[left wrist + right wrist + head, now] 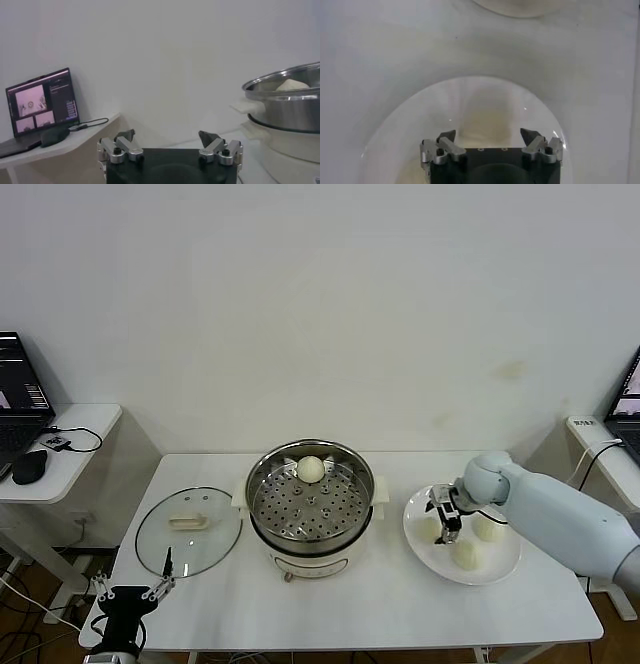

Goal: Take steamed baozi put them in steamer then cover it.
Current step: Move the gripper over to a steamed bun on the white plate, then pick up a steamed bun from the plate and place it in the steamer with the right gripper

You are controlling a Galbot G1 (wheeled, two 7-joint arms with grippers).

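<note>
The steamer (311, 509) stands mid-table with one steamed baozi (311, 469) on its perforated tray; the left wrist view shows the steamer (287, 107) and that bun (292, 85) too. Three more baozi lie on a white plate (500, 572) to the right. My right gripper (446, 521) is down on the plate at the leftmost bun (430, 530). Up close its jaws (488, 134) are open and straddle that baozi (487, 117), with a small gap on each side. My left gripper (132, 590) waits open at the table's front left corner, empty (167, 135).
A round glass lid (188, 531) with a cream handle lies flat to the left of the steamer. Side tables with laptops (20, 399) flank the white table, and a mouse (28, 467) and cable lie on the left one.
</note>
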